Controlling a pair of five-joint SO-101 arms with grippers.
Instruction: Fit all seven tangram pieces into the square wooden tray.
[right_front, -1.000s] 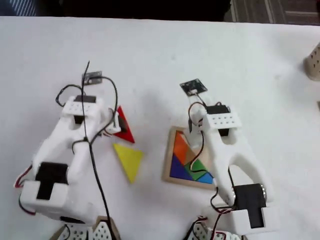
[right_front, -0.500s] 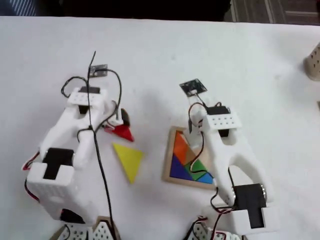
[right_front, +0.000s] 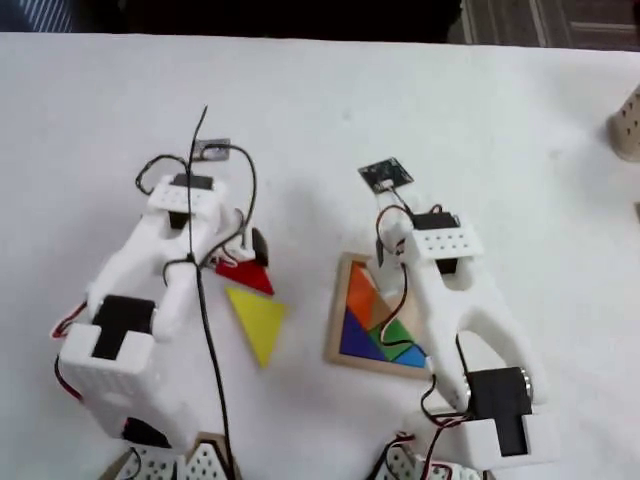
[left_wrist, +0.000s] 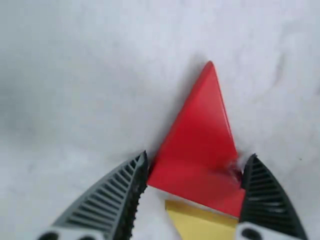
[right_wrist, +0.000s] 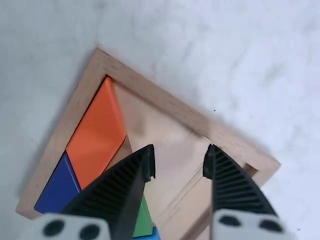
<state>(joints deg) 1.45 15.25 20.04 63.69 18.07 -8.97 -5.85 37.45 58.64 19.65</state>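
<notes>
- My left pincer (left_wrist: 196, 162) is pinching the red triangle (left_wrist: 200, 135) across its wide end. One finger is on a corner, the other on the opp. edge, and the sharp tip points away from me.
- Red triangle is over the left half of the tabletop (right_front: 300, 90), approx. midway btwn near & far edges. Can't tell if it's lifted or lying flat.
- Yellow triangle (right_front: 258, 318) lies flat just on the near-edge side of the red one. In my left wrist view the red wide edge overlaps one yellow corner.
- My right pincer (right_wrist: 179, 155) is spread, hanging over the bare wood inside the tray (right_wrist: 165, 100).
- Tray sits on the right half of the tabletop, closer to the near edge, turned a bit askew.
- In the tray: orange piece (right_wrist: 97, 135) along one rim, w/ the blue piece (right_wrist: 55, 192) touching it toward the next corner. The green piece (right_front: 398, 333) is beside those, and a light-blue piece (right_front: 410, 355) is by the near rim.
- Red & yellow are both outside the tray, on its left side.
- Tan block w/ holes (right_front: 627, 125) stands at the right edge, toward the far corner.
</notes>
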